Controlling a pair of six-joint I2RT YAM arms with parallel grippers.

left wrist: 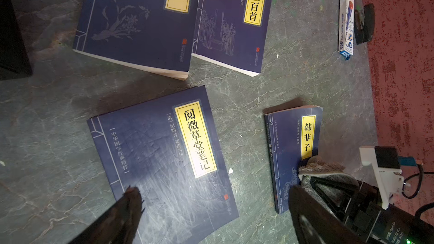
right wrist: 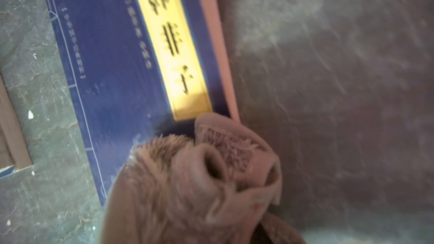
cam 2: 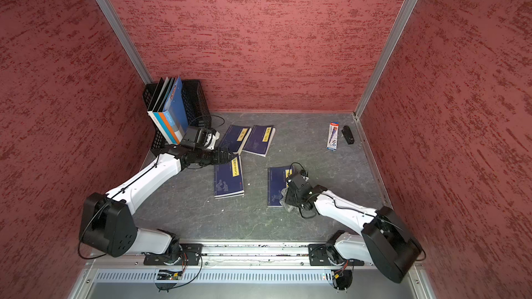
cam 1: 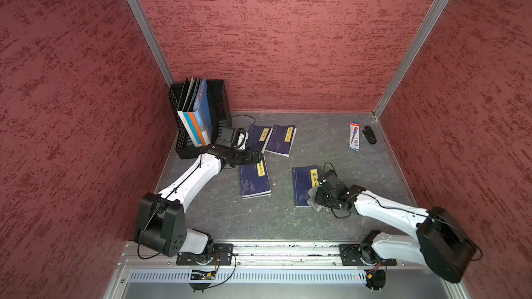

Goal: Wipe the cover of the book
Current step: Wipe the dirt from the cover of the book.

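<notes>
right gripper [cam 1: 324, 195] clenched on a bunched cloth [left wrist: 321, 169], pressed on the blue book [cam 1: 302, 182] near its outer edge; book lies flat on the table [cam 1: 331, 145], right of middle, nearer the front edge. left gripper [cam 1: 259, 155] spread wide, empty, over another book [cam 1: 254, 181]. risk: nothing pins the wiped book, so a stroke may drag it, or the cloth may run off the edge

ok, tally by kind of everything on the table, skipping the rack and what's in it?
dark blue books: 4
cloth: 1
pen pack: 1
stapler: 1
Total: 7
</notes>
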